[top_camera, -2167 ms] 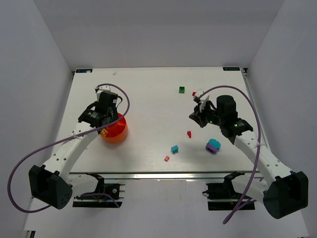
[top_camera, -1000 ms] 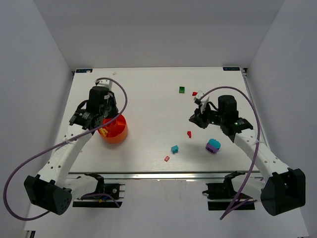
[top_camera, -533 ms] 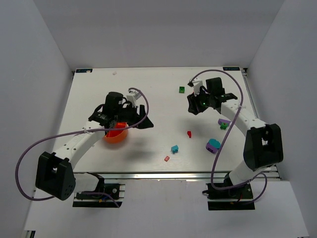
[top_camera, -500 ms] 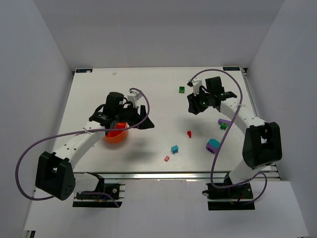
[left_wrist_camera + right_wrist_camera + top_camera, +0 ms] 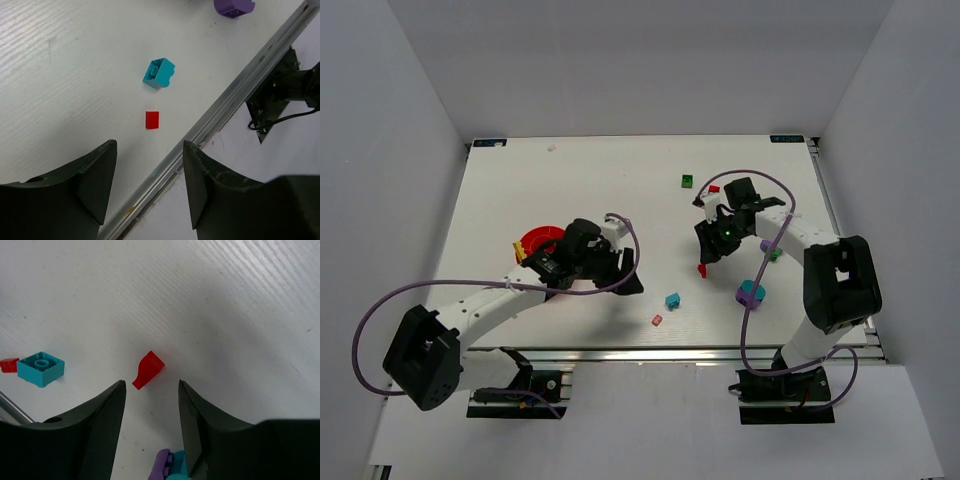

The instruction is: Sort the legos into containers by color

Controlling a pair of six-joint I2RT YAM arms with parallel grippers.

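Left wrist view: the left gripper [image 5: 150, 150] is spread, its two dark fingers standing apart with no brick between them. Just beyond the fingertips lies a small flat red brick [image 5: 152, 120], touched by neither finger. A little farther out sits a teal brick [image 5: 159, 73], tilted, with its stud showing. A purple brick [image 5: 233, 6] is cut off by the top edge. The metal edge rail [image 5: 225, 105] of the table runs diagonally along the right side.

In the right wrist view the right gripper [image 5: 150, 390] is also spread and pinches nothing. A red sloped brick [image 5: 148, 370] lies on the table in line with the gap, just past the fingertips and clear of both. Off to the left are the teal brick and, at the frame's edge, the small flat red brick. The purple brick, with a teal piece against it, shows at the bottom edge.

From the top external view, the left gripper is near the middle of the table, to the right of a reddish bowl [image 5: 533, 242] that the left arm [image 5: 500, 292] partly covers. The right gripper is above the red sloped brick. A green brick [image 5: 687, 181] and another red brick [image 5: 714, 188] lie toward the far side, well apart from the bowl.
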